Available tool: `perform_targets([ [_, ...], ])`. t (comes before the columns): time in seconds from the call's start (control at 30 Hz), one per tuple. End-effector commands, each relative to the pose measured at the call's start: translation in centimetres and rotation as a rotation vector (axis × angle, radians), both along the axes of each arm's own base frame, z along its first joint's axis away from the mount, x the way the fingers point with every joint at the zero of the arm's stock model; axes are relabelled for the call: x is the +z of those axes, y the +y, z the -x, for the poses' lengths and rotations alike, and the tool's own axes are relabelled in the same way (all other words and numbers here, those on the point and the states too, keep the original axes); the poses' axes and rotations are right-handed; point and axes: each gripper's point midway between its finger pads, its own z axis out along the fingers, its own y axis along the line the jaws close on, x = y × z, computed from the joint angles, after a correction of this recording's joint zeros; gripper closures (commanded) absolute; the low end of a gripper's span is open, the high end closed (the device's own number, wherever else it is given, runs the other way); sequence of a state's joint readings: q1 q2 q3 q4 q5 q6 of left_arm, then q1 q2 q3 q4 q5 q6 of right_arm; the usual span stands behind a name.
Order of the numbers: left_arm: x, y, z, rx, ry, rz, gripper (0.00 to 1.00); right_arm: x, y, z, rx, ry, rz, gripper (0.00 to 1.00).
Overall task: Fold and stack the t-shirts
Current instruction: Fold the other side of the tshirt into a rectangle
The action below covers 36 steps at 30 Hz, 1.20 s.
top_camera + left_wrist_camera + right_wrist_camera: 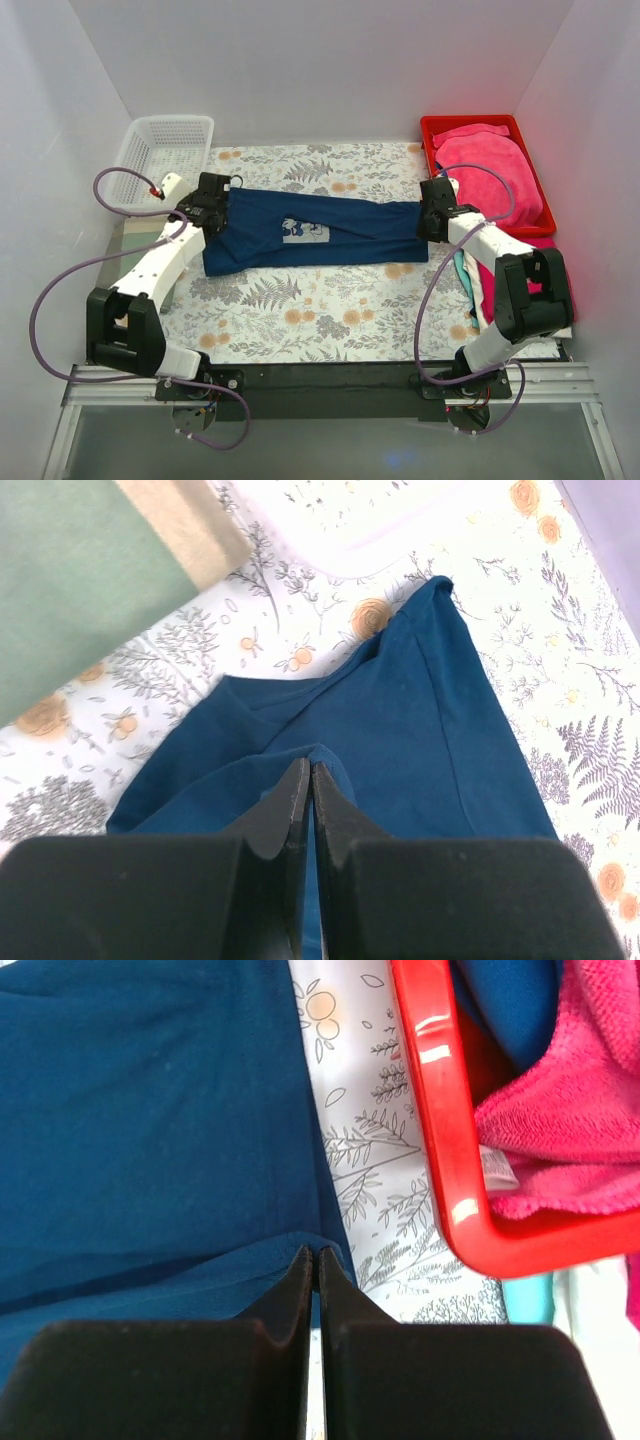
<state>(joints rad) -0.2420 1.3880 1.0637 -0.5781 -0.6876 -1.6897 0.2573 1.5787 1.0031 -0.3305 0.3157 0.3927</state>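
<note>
**Top view.** The navy t-shirt (345,232) lies at the centre of the frame as a long horizontal band on the flower-patterned table (300,310). A pale square print (305,230) faces up near its middle. The left jaws sit at the band's left end and the right jaws at its right end, and the cloth is drawn out between them. From this height the jaw opening cannot be judged. A white basket (165,145) stands at upper left. A red bin (478,122) at upper right holds pink cloth (490,160). More cloth, pale and pink (472,285), lies at right beside the right arm.

**Left wrist view.** The left jaws are closed to a thin slit, and their fingertips (293,792) meet at lower centre. Blue cloth shows inside the slit, so the jaws are clamped on the t-shirt (420,740). The shirt spreads from the tips toward the right and rises to a point at upper centre. The white basket (340,525) shows at the top edge. A green surface with a beige border (70,570) fills the upper left.

**Right wrist view.** The right jaws are also pressed nearly together, with their fingertips (298,1275) at lower centre. A folded edge of the t-shirt (150,1110) runs into the tips. The shirt covers the left half of the frame. The red bin wall (440,1110) crosses at right, with pink cloth (590,1110) inside it.
</note>
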Motion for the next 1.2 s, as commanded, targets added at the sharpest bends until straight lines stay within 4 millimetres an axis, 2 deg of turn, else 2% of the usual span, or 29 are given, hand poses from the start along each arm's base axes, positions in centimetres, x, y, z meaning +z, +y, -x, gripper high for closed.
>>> perform_targets([
  [0.0, 1.3, -0.2, -2.3, -0.015, -0.051, 0.01, 1.0, 1.1, -0.3, -2.5, -0.039, -0.065, -0.01, 0.99],
  [0.33, -0.7, -0.1, -6.3, -0.032, -0.017, 0.011, 1.0, -0.7, -0.7, -3.5, -0.055, -0.038, -0.022, 0.99],
  [0.43, -0.7, -0.5, -8.0, -0.06, -0.022, 0.008, 1.0, -0.6, -0.7, -3.7, -0.055, -0.041, -0.023, 0.99],
  [0.47, 0.0, -0.7, -8.9, -0.07, -0.042, 0.006, 1.0, -0.6, -0.7, -3.7, -0.055, -0.042, -0.024, 0.99],
  [0.53, -0.6, -1.1, -10.0, -0.089, -0.027, 0.004, 1.0, -0.4, -0.7, -3.9, -0.053, -0.046, -0.025, 0.99],
  [0.57, 0.3, -1.3, -10.9, -0.099, -0.046, 0.0, 1.0, -0.3, -0.7, -4.0, -0.053, -0.049, -0.027, 0.99],
  [0.6, -0.6, -1.4, -11.4, -0.104, -0.028, -0.003, 1.0, -0.4, -0.6, -4.0, -0.053, -0.046, -0.029, 0.99],
  [0.7, -0.2, -1.9, -12.8, -0.127, -0.038, -0.003, 1.0, -0.3, -0.5, -4.2, -0.048, -0.049, -0.032, 0.99],
  [0.83, -1.6, -2.1, -13.9, -0.146, -0.003, -0.015, 1.0, -0.4, -0.4, -4.3, -0.04, -0.043, -0.034, 0.98],
  [0.87, -1.8, -2.2, -13.9, -0.152, 0.001, -0.01, 0.85, -0.4, -0.3, -4.2, -0.039, -0.041, -0.035, 0.92],
  [0.93, -2.2, -2.3, -13.9, -0.156, 0.003, -0.008, 0.7, -0.1, -0.3, -4.3, -0.039, -0.048, -0.037, 0.8],
  [0.97, -2.1, -2.4, -14.2, -0.165, -0.009, -0.01, 0.56, 0.0, -0.3, -4.2, -0.039, -0.05, -0.037, 0.76],
  [1.07, -1.3, -3.0, -15.0, -0.206, -0.042, -0.014, 0.49, 0.9, -0.5, -4.5, -0.043, -0.072, -0.034, 0.73],
  [1.17, -0.5, -3.6, -14.7, -0.242, -0.058, 0.007, 0.48, 1.8, -0.6, -4.5, -0.044, -0.094, -0.035, 0.72],
])
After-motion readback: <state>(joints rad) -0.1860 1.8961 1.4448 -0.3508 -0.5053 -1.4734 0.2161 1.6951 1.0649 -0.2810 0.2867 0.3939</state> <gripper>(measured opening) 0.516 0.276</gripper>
